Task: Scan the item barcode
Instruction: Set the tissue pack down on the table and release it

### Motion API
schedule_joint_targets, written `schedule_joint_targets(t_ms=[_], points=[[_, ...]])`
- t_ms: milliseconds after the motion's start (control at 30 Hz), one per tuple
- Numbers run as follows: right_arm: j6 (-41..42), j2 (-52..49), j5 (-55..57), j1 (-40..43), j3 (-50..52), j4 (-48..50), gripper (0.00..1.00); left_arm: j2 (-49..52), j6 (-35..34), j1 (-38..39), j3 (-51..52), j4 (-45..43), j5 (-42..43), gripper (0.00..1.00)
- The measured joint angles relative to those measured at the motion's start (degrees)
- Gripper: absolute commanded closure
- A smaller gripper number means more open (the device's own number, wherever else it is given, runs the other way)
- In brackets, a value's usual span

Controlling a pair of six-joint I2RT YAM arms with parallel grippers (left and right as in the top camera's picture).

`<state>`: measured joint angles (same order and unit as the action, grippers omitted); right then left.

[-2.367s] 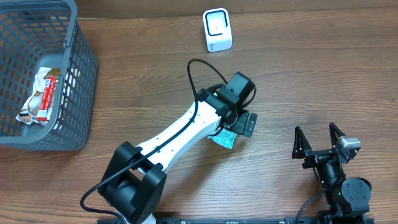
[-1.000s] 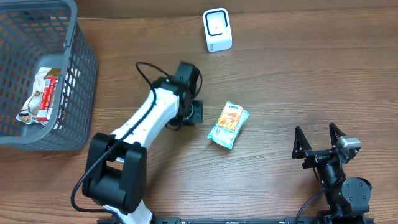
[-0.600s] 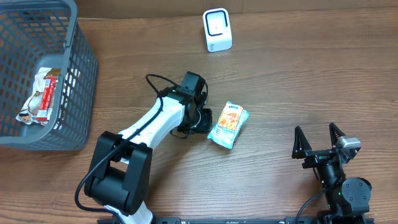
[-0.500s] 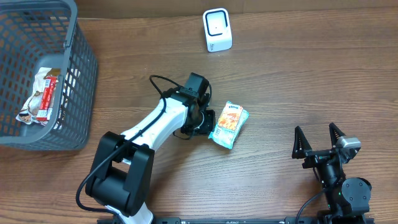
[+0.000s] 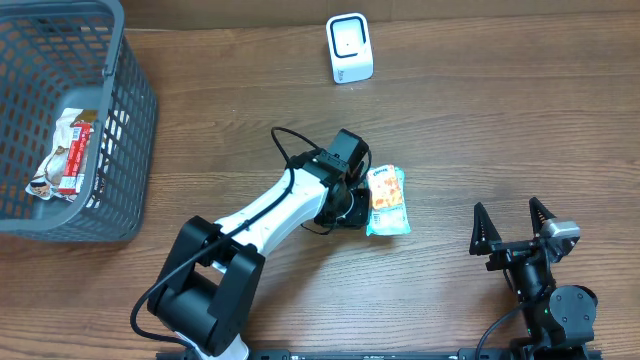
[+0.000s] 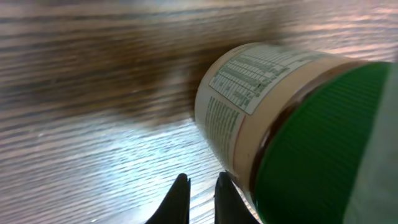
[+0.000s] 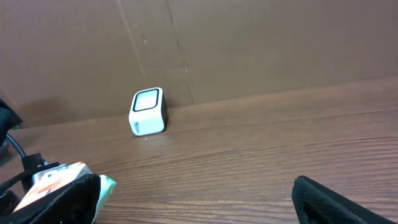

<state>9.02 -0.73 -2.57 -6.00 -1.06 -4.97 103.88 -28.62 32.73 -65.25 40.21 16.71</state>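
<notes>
Moved: since half a second ago our left arm has swung right, and the packet (image 5: 387,200) has slid right with it and lies straighter.
Left gripper (image 5: 354,208): closed on nothing, at the packet's left edge.
Left wrist view: here we see the packet's fine print and green end, just right of the pinched fingertips (image 6: 180,198).
Right gripper (image 5: 511,224): spread wide, empty, well apart.
Right wrist view: scanner (image 7: 148,112) against the back wall.
Overhead only: basket (image 5: 128,130) at far left.
</notes>
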Motion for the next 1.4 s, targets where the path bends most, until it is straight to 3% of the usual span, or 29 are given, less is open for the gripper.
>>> schedule_joint_targets(t_ms=[300, 567, 767, 900, 967, 1033, 1133, 1267, 1400], points=[[0.00, 0.00, 0.02, 0.00, 0.00, 0.04, 0.00, 0.00, -1.42, 0.94, 0.02, -1.25, 0.26, 0.96], [0.00, 0.00, 0.02, 0.02, 0.00, 0.00, 0.00, -0.46, 0.28, -1.18, -0.20, 4.28, -0.33, 0.96], [0.00, 0.00, 0.02, 0.02, 0.00, 0.04, 0.00, -5.01, 2.12, -6.49, -3.06, 12.07, -6.36, 0.94], [0.02, 0.00, 0.02, 0.00, 0.00, 0.02, 0.00, -10.43, 3.17, -10.23, -7.50, 17.18, -14.25, 0.87], [0.02, 0.00, 0.02, 0.00, 0.00, 0.00, 0.00, -13.11, 3.41, -12.22, -9.92, 18.84, -18.51, 0.75], [0.00, 0.00, 0.00, 0.02, 0.00, 0.02, 0.00, -15.50, 4.02, -14.64, -12.17, 19.45, -22.40, 0.47], [0.02, 0.00, 0.02, 0.00, 0.00, 0.02, 0.00, -17.99, 3.89, -18.40, -14.78, 19.26, -26.51, 0.39], [0.00, 0.00, 0.02, 0.02, 0.00, 0.02, 0.00, -19.50, 4.59, -23.23, -16.04, 17.33, -30.49, 0.01], [0.00, 0.00, 0.02, 0.00, 0.00, 0.00, 0.00, -19.50, 4.63, -27.32, -16.11, 16.98, -33.33, 0.00]])
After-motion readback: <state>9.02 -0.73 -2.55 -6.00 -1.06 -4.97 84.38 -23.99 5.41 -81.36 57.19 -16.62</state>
